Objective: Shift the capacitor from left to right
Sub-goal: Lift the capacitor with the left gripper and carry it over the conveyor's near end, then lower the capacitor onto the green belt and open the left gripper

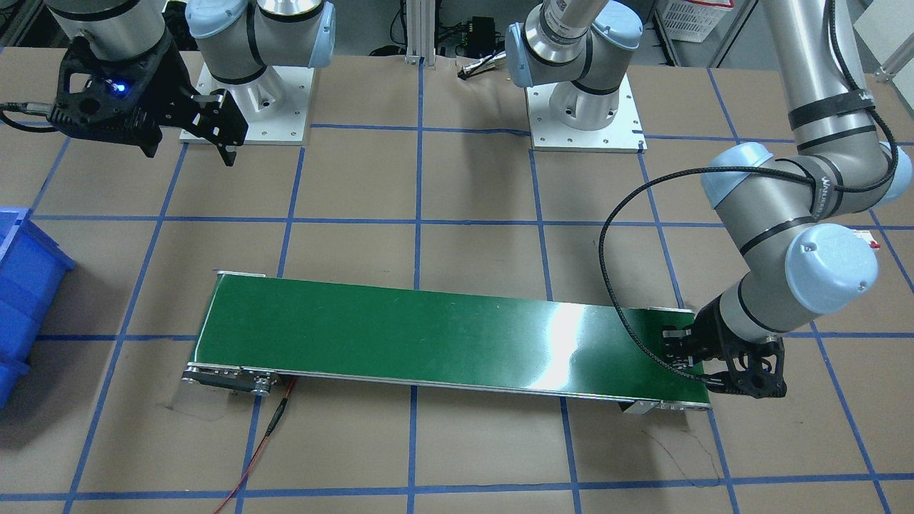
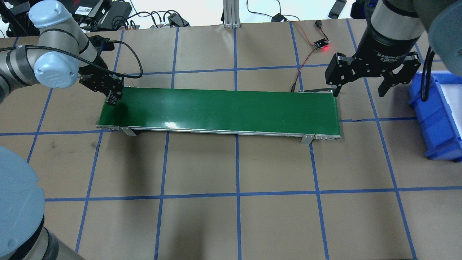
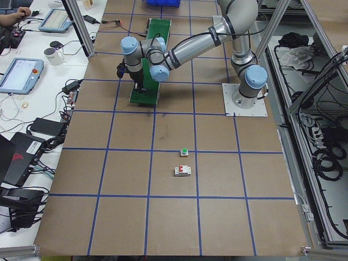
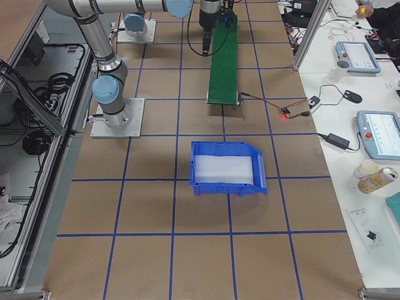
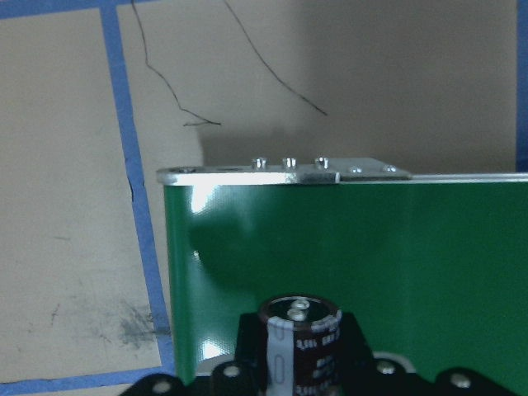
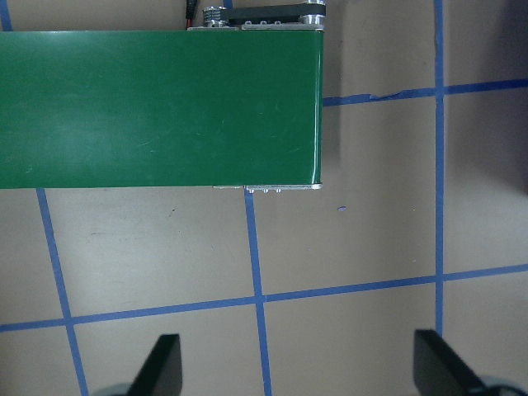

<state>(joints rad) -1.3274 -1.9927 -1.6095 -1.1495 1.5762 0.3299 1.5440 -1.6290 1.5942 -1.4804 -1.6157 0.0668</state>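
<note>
Over to the left wrist camera, the only view with a clear look: the capacitor [image 5: 301, 345], black sleeve, pale stripe, silvery top, lies on its side, clamped in the left gripper [image 2: 113, 98] just above the left end of the green conveyor belt [image 2: 223, 110]. From overhead that same claw is a dark shape at the belt's corner, and the part in it is too small to make out. At the other end, the right gripper [image 2: 358, 92] hangs wide open with nothing in it. Its wrist view shows both fingers [image 6: 162, 365] spread over bare table, the belt's right end just ahead. The left side camera alone picks up a green-topped push button [image 3: 184, 152] and a white circuit breaker [image 3: 182, 171] with red switches, close together and well apart from the belt. The right side camera shows the whole blue bin [image 4: 228, 187], pale inside, beyond the belt's right end. The table [image 2: 238, 162] is brown paper gridded in blue tape. A small board [image 2: 322, 45] glows red on a red wire, and tablets [image 4: 382, 134] lie on the side bench.
</note>
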